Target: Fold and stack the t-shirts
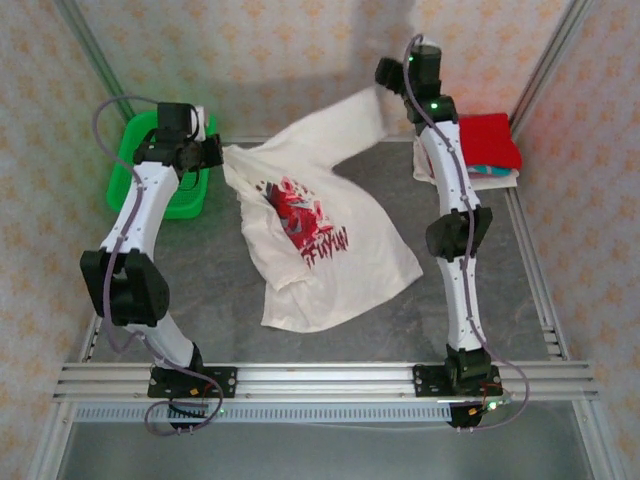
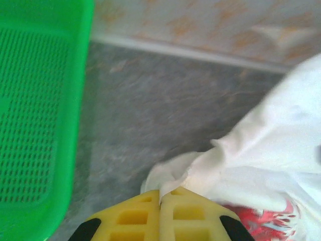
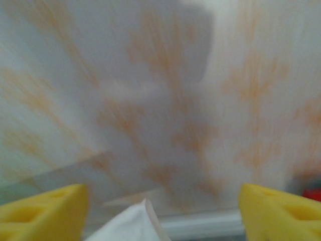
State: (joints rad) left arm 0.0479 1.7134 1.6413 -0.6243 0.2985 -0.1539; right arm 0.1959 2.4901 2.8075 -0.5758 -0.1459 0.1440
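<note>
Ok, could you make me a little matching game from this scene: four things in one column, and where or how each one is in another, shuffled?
Things:
1. cream t-shirt
2. green basket
3. red t-shirt
4. right gripper

Place or state:
A. folded, at the far right of the table
B. at the table's far left
C. jaws wide open
D. lying mid-table, graphic up

Pairs: 1-D, 2-B, 3-A, 4-C

A: We see the cream t-shirt point(image 1: 335, 255) unfolded mid-table, rumpled, red graphic point(image 1: 300, 215) up, one sleeve raised toward the far right.
B: Same. We've got folded ones far right: red shirt point(image 1: 488, 140) on top, white shirt point(image 1: 497, 180) beneath, teal edge between.
</note>
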